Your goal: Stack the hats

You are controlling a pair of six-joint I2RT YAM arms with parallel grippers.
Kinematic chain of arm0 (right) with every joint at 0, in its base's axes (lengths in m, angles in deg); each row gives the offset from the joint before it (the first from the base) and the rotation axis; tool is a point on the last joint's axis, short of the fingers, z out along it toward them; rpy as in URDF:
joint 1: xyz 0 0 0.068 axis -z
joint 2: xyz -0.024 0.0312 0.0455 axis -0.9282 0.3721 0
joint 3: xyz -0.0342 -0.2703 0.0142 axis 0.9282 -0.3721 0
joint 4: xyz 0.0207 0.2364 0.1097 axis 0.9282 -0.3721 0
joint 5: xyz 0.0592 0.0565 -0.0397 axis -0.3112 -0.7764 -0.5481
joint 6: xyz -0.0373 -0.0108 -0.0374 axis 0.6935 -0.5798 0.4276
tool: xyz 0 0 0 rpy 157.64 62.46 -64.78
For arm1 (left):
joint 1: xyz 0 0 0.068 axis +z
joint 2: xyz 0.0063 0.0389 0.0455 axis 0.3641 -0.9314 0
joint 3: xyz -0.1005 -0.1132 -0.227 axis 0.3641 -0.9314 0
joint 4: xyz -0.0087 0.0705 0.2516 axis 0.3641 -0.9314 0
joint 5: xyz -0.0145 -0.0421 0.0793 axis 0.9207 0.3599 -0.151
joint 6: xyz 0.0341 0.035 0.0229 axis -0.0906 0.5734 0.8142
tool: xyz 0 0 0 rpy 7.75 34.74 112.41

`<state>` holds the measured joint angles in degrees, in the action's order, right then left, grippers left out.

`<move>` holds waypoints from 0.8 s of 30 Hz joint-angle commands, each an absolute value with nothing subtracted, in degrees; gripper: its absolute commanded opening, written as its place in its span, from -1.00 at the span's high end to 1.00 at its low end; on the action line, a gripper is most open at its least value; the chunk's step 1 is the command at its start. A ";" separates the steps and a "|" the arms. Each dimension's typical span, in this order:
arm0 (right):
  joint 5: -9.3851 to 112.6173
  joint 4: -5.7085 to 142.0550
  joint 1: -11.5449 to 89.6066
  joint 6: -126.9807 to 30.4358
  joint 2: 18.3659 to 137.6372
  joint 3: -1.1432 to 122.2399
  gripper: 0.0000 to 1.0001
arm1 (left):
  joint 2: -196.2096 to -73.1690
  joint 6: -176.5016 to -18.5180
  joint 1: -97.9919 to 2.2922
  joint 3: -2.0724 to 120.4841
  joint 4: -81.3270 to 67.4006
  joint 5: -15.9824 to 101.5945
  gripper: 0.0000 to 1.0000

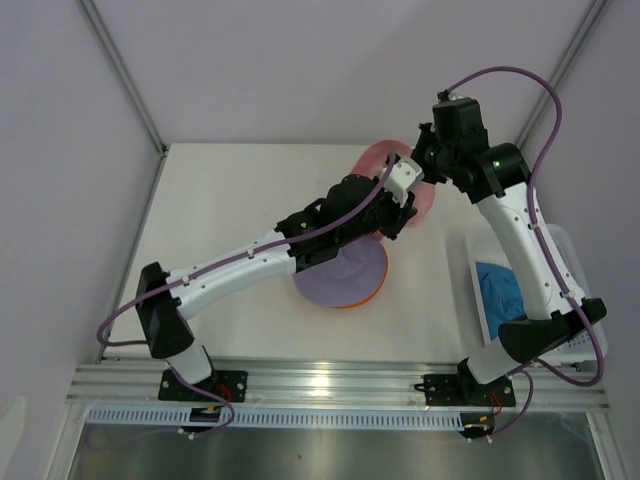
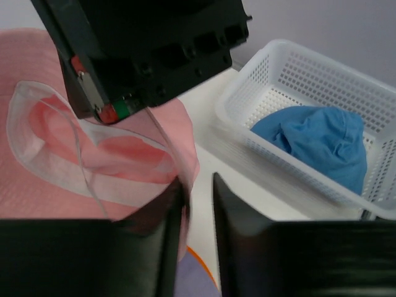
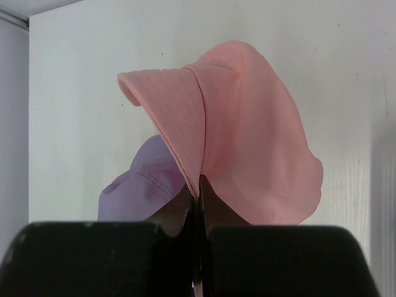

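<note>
At the middle of your table [image 1: 230,200] the upper hat [image 1: 340,278] lies on the lower hat [image 1: 368,299], whose rim shows at the near right. Behind and to the right of those two, the raised hat [image 1: 378,157] hangs above the table. Its brim is pinched in the right claw [image 3: 198,185]. The left claw [image 2: 195,189] sits just beside it, with the brim's edge between its parted fingers. Your left arm [image 1: 260,255] reaches over the two stacked hats. The basket [image 1: 572,245] stands at the table's right edge, well apart from them, and the fourth hat [image 1: 500,290] lies in it.
</note>
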<state>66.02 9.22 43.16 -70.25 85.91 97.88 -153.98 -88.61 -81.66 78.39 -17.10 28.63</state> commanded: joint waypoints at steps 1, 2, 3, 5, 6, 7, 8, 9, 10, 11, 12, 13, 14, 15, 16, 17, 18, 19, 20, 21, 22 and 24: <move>62.69 13.66 43.20 -71.52 83.23 97.15 1.00 | -155.87 -88.56 -82.08 81.78 -13.81 26.55 0.58; 61.55 14.18 43.37 -71.52 83.06 96.28 1.00 | -156.31 -88.74 -82.00 82.91 -14.34 26.20 0.88; 60.59 15.23 43.46 -71.17 82.88 95.92 1.00 | -156.92 -89.09 -81.99 83.45 -14.86 26.11 0.99; 59.96 15.94 43.64 -70.73 82.27 94.96 1.00 | -158.33 -89.27 -81.99 85.20 -15.65 26.20 0.99; 59.96 16.21 43.90 -70.12 82.09 94.87 1.00 | -158.60 -89.27 -81.99 85.38 -15.75 26.02 0.99; 59.00 16.12 44.25 -69.59 81.91 94.87 0.90 | -158.60 -89.53 -81.99 85.39 -15.75 25.67 0.99; 57.86 15.95 44.60 -69.23 81.74 95.04 0.79 | -157.82 -89.79 -81.91 85.13 -15.40 25.41 0.99; 57.76 15.60 46.26 -68.88 81.47 95.13 0.65 | -157.03 -90.23 -81.65 84.08 -14.79 25.75 0.99; 57.33 15.59 47.58 -68.53 81.21 94.96 0.55 | -155.97 -91.80 -81.47 83.28 -14.00 26.36 0.99; 54.54 15.59 49.07 -68.44 80.51 94.78 0.36 | -154.74 -93.04 -80.68 82.49 -12.51 26.89 0.99; 52.07 15.77 53.35 -68.35 80.07 94.69 0.21 | -152.04 -94.79 -80.15 79.88 -11.80 27.59 0.99; 46.83 15.94 55.74 -68.53 79.63 94.60 0.14 | -150.62 -98.37 -78.84 78.89 -11.18 29.69 0.99; 44.60 16.21 58.20 -68.70 79.10 94.60 0.08 | -149.12 -100.15 -78.13 78.10 -9.70 30.67 0.99; 42.75 16.38 62.75 -68.62 78.14 94.86 -0.17 | -146.32 -102.60 -77.61 74.87 -9.51 32.42 0.99; 40.56 16.39 64.80 -68.18 77.61 95.21 -0.32 | -144.99 -103.24 -76.82 73.97 -7.51 32.87 0.99; 39.58 16.21 66.64 -67.74 76.91 95.48 -0.49 | -143.67 -103.59 -76.64 72.74 -6.88 33.22 0.99; 38.70 16.04 68.06 -67.22 75.60 95.74 -0.89 | -141.48 -104.03 -76.46 72.30 -6.96 33.84 0.99; 37.04 15.95 71.90 -65.82 74.97 95.57 -0.99 | -140.33 -104.38 -75.94 70.90 -6.96 36.02 0.99; 36.06 16.03 72.98 -64.76 74.36 95.05 -0.99 | -139.19 -104.82 -75.67 70.36 -6.96 36.73 0.99; 35.10 16.21 73.86 -63.62 73.22 93.30 -0.99 | -136.74 -105.78 -75.06 68.79 -6.78 37.35 0.99; 34.65 16.47 74.83 -62.91 72.60 91.98 -0.99 | -135.58 -106.32 -74.79 67.47 -6.69 37.97 0.99; 34.74 17.61 75.54 -63.25 71.46 88.29 -0.99 | -133.21 -108.33 -73.91 66.23 -7.31 38.41 0.99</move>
<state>39.88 15.69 74.64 -65.58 73.80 91.91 -137.83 -103.86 -74.95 67.77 -11.22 35.06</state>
